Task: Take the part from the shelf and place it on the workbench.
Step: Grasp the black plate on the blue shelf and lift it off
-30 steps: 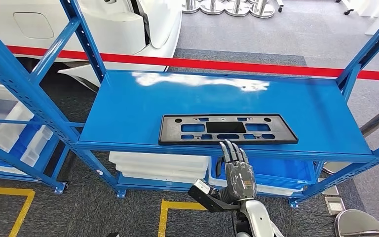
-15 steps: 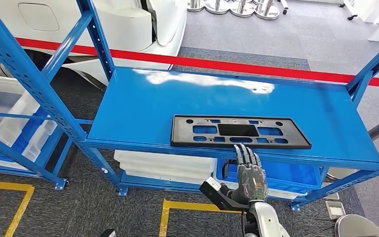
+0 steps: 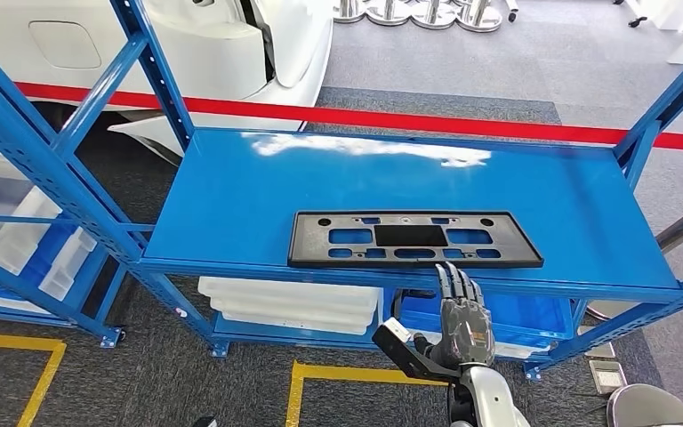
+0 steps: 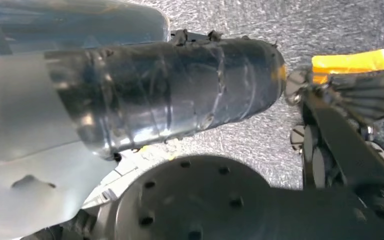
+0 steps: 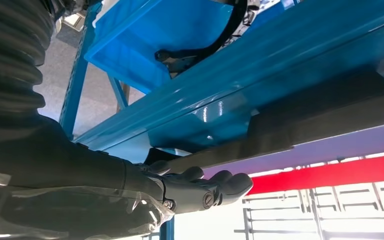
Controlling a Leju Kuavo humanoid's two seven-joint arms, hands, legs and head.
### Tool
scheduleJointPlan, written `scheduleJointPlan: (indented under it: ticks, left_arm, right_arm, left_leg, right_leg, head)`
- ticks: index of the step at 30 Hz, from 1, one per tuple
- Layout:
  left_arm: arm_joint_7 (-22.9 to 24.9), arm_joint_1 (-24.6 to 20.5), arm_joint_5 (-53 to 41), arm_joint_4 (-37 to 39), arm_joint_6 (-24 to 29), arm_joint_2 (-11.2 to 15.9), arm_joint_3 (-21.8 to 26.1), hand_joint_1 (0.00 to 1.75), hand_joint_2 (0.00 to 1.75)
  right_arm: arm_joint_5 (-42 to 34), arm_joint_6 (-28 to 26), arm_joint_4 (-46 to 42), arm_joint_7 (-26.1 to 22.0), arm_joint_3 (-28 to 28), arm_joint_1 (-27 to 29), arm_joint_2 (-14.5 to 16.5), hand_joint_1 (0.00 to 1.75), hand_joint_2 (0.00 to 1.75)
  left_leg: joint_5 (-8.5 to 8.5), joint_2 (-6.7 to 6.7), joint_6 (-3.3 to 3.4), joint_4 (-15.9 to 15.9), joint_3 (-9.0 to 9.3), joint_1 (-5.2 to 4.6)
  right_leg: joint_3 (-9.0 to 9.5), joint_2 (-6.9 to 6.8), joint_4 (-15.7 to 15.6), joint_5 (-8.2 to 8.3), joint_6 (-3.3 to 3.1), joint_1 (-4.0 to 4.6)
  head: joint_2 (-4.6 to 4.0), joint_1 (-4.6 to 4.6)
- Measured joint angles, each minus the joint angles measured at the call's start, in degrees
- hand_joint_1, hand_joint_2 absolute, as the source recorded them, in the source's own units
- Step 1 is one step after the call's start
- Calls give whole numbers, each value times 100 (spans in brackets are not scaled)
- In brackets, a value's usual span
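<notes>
reaching right robot hand (image 3: pixel 463 313) below part (image 3: pixel 413 239), fingertips (image 5: pixel 230 184) near shelf (image 3: pixel 231 196)

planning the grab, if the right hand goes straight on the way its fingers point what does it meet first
Probably the near edge of the black part on the blue shelf; the right hand points at it, fingertips just short, though depth is unclear.

**Right hand raised, fingers straight**

The right hand (image 3: pixel 462 311) rises from the lower edge of the head view on its silver forearm (image 3: pixel 489 400), back of the hand toward the camera. Its dark fingers (image 5: pixel 215 187) lie extended side by side, pointing forward, and hold nothing.
</notes>
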Motion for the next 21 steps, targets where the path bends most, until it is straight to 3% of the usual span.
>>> scheduleJointPlan:
  ticks: [2, 3, 7, 9, 11, 12, 13, 14, 17, 19, 21]
  left_arm:
    - [5, -14, 1, 0, -1, 18, 0, 0, 0]
    - [8, -19, 1, -1, -2, 23, 0, 0, 0]
    - [7, -14, 1, 0, -1, 16, 0, 0, 0]
    - [7, -20, 1, 0, 6, -21, 0, 0, 0]
    - [12, -24, 10, 0, 19, -67, 0, 0, 0]
    - [15, -23, 17, 0, 26, -79, 0, 0, 0]
    - [17, -22, 25, 0, 29, -90, 0, 0, 0]
    - [18, -22, 31, 0, 31, -93, 0, 0, 0]
    - [27, -23, 46, 0, 21, -96, 0, 0, 0]
    - [38, -21, 60, 0, 14, -109, 0, 0, 0]
    - [41, -21, 68, 0, 15, -121, 0, 0, 0]
  right_arm:
    - [4, -1, -1, 0, -8, 0, -2, 0, 175]
    - [5, -1, -2, -1, -15, -1, -2, 0, 175]
    - [8, -13, -2, -2, -44, -1, -9, 0, 175]
    - [15, -43, -1, -23, -58, -3, -18, 0, 175]
    - [34, -85, 10, -68, -64, 7, -28, 0, 175]
    - [50, -100, 16, -92, -63, 17, -31, 0, 175]
    - [67, -109, 20, -112, -63, 26, -32, 0, 175]
    - [86, -112, 18, -126, -62, 30, -32, 0, 175]
    - [139, -112, -24, -142, -67, 12, -38, 0, 175]
    - [166, -112, -66, -151, -69, -6, -41, 0, 175]
    - [182, -112, -106, -156, -68, -13, -38, 0, 175]
  left_leg:
    - [240, -3, 22, -613, 291, -1]
    - [260, -10, 59, -749, 357, -6]
    - [234, -25, 217, -777, 374, -3]
    - [235, -22, 261, -784, 381, 19]
    - [225, -22, 288, -784, 382, 19]
    - [218, -24, 294, -784, 386, 18]
    - [210, -29, 297, -784, 394, 16]
    - [202, -39, 295, -784, 409, 12]
    - [175, -66, 263, -807, 475, 6]
    - [171, -64, 206, -844, 493, 23]
    - [182, -56, 133, -912, 531, 31]
  right_leg:
    - [-27, 8, 142, -102, 67, 2]
    - [-42, 10, 197, -138, 96, 8]
    - [-83, 15, 324, -235, 171, 4]
    - [-310, 14, 819, -507, 241, -18]
    - [-722, 12, 1626, -836, 295, -54]
    - [-883, 11, 1905, -896, 304, -66]
    - [-952, 11, 1984, -846, 298, -72]
    - [-912, 12, 1832, -689, 276, -74]
    - [-400, 8, 650, -84, 91, -21]
    - [-235, 1, 283, -2, -3, 30]
    - [-183, 2, 174, 12, -25, 37]
  head:
    - [0, 4]
    - [0, 9]
    - [0, 17]
    - [0, 31]
    - [0, 38]
    - [0, 38]
    - [0, 38]
    - [0, 39]
    - [0, 37]
    - [0, 43]
    - [0, 52]
